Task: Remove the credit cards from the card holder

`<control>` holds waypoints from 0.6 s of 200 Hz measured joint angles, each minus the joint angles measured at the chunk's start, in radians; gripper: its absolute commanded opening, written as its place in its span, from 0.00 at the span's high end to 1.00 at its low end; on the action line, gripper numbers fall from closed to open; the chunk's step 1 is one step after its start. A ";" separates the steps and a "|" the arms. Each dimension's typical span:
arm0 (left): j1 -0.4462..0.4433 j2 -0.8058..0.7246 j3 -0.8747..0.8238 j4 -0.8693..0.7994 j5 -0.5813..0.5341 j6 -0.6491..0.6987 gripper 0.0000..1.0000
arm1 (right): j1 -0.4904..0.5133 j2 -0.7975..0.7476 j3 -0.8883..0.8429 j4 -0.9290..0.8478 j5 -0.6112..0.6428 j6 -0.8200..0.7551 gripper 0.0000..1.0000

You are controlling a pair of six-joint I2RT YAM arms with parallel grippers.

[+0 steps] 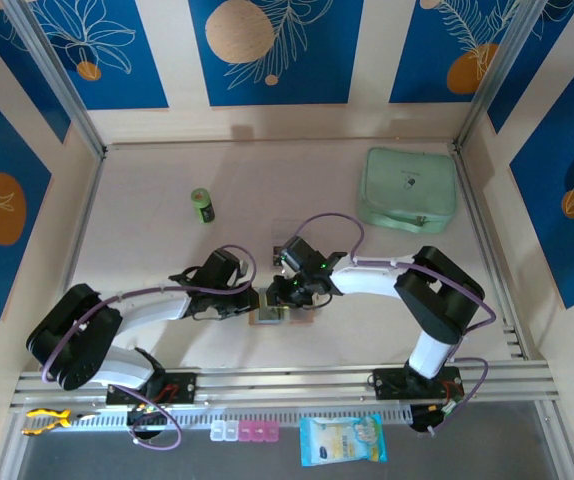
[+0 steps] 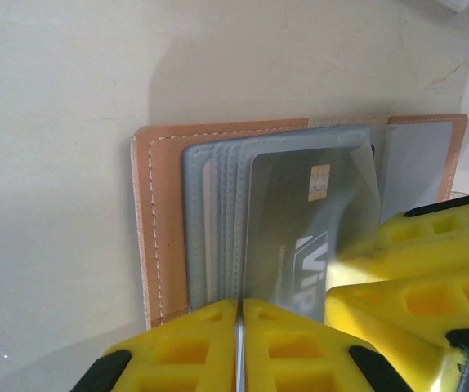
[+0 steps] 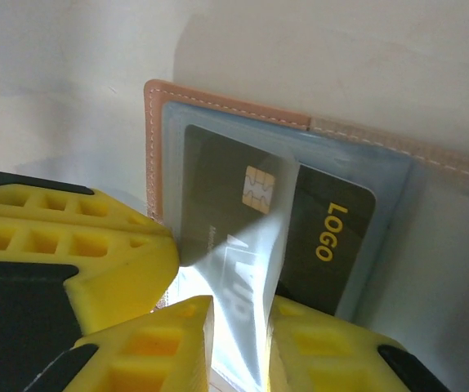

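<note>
Pale tabletop (image 1: 167, 260); stitched tan leather card holder (image 2: 149, 229).

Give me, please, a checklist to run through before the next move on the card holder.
1. Card holder lies open on the table: ok.
2. Left gripper is shut on the holder's near edge, pinning it: not ok, it is still slightly open.
3. Right gripper is closed on the thin clear pocket sleeve standing up between its fingers: ok.
4. That pinch includes a card, not just the sleeve: cannot tell.
5. Dark card marked LOGO is out of the holder: not ok, it sits inside.
6. The two grippers have room to pull apart: cannot tell, their fingers crowd close together.
</note>
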 measured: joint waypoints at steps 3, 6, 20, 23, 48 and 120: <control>0.000 0.000 0.000 0.000 0.000 0.000 0.90 | 0.000 0.001 0.000 0.000 -0.002 0.000 0.77; 0.000 0.000 0.000 0.000 0.000 0.000 0.90 | 0.000 0.001 0.000 0.002 -0.003 0.001 0.77; 0.000 0.000 0.000 0.000 0.000 0.000 0.90 | 0.000 0.004 0.000 0.001 -0.003 0.005 0.77; 0.000 0.000 0.000 0.000 0.000 0.000 0.90 | 0.000 0.004 0.000 0.000 -0.003 0.006 0.77; 0.000 -0.001 -0.004 0.000 0.000 0.000 0.90 | 0.000 0.004 0.000 -0.010 0.000 0.006 0.77; 0.000 -0.001 -0.006 0.003 0.003 -0.001 0.90 | -0.002 -0.005 0.006 -0.061 0.028 -0.016 0.77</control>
